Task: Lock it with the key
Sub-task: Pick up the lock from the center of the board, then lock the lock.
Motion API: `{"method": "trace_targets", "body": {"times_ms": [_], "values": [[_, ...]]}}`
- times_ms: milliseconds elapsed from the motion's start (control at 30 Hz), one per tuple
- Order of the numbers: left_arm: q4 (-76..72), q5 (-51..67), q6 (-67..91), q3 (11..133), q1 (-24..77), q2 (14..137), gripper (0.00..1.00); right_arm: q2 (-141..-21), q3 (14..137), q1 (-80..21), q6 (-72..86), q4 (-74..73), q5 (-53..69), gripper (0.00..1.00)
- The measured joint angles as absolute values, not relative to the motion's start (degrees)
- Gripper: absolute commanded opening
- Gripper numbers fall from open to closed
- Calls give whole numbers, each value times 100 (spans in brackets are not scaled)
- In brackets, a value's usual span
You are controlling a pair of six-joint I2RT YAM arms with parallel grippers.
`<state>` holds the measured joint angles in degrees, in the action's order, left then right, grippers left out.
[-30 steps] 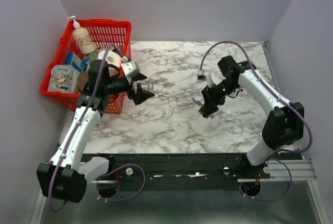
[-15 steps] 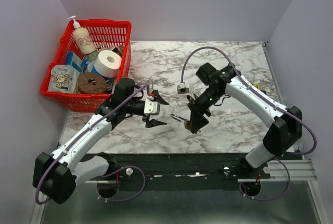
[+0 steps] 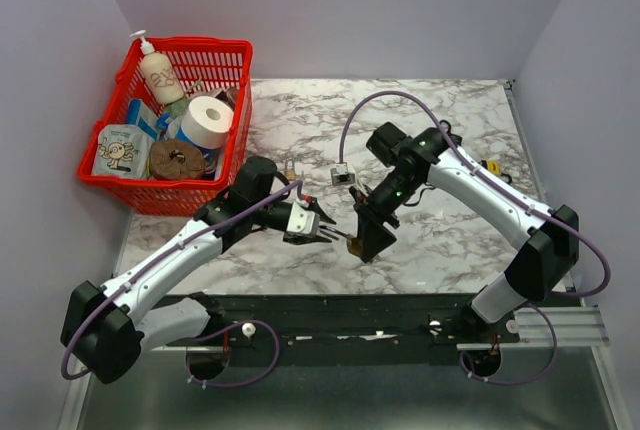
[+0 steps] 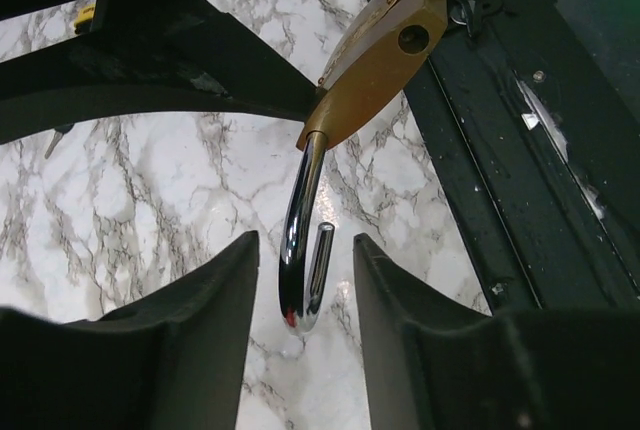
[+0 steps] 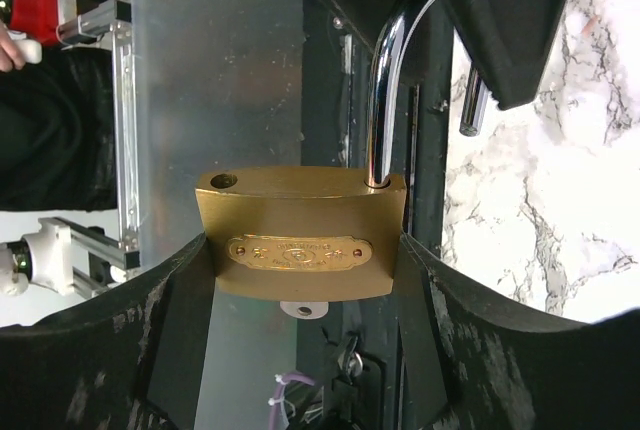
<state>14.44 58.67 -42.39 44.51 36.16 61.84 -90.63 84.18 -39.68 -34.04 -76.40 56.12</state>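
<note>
A brass padlock [image 5: 300,230] is held by its body, with my right gripper [image 5: 303,260] shut on it above the table's near edge. Its chrome shackle [image 4: 298,250] is sprung open, the free end out of the body. The silver head of the key [image 5: 303,308] pokes out under the lock body. My left gripper [image 4: 305,242] straddles the shackle's bend, jaws apart with a gap on each side, touching nothing. From above, the left gripper [image 3: 325,230] and right gripper [image 3: 368,240] meet tip to tip around the padlock [image 3: 355,241].
A red basket [image 3: 130,185] with a lotion bottle, a paper roll and packets stands at the back left. A small bunch of metal bits [image 3: 290,165] and a yellow item [image 3: 490,165] lie on the marble. The black rail [image 3: 350,315] runs just below the grippers.
Both arms have swung in to the front centre. The right one carried the padlock there. The left gripper's jaws have narrowed around the shackle.
</note>
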Motion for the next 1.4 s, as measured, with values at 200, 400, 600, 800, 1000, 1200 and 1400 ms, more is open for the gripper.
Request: {"method": "trace_targets", "body": {"times_ms": [200, 400, 600, 800, 1000, 1200, 1400], "values": [[1466, 5798, -4274, 4451, 3649, 6248, 17, -9063, 8429, -4040, -3326, -7640, 5614, 3], [1621, 5787, -4355, 4469, 3651, 6298, 0, -9063, 8449, -4053, -3299, -7649, 5540, 74], [1863, 5739, -4340, 4539, 3651, 6292, 0, -8862, 8414, -4029, -2934, -7548, 5509, 100], [2143, 5496, -4060, 4552, 3551, 6250, 0, -8364, 8368, -3651, -2696, -7391, 5446, 100], [2043, 5476, -3350, 4663, 3507, 6112, 0, -7712, 7964, -3063, -2467, -6539, 5037, 100], [1433, 5489, -1835, 4965, 3321, 5927, 0, -6233, 7225, -3026, -2080, -5225, 4571, 100], [1081, 5627, -862, 5441, 3262, 5774, 0, -5927, 7308, -3026, -2163, -4810, 4609, 100]]}}
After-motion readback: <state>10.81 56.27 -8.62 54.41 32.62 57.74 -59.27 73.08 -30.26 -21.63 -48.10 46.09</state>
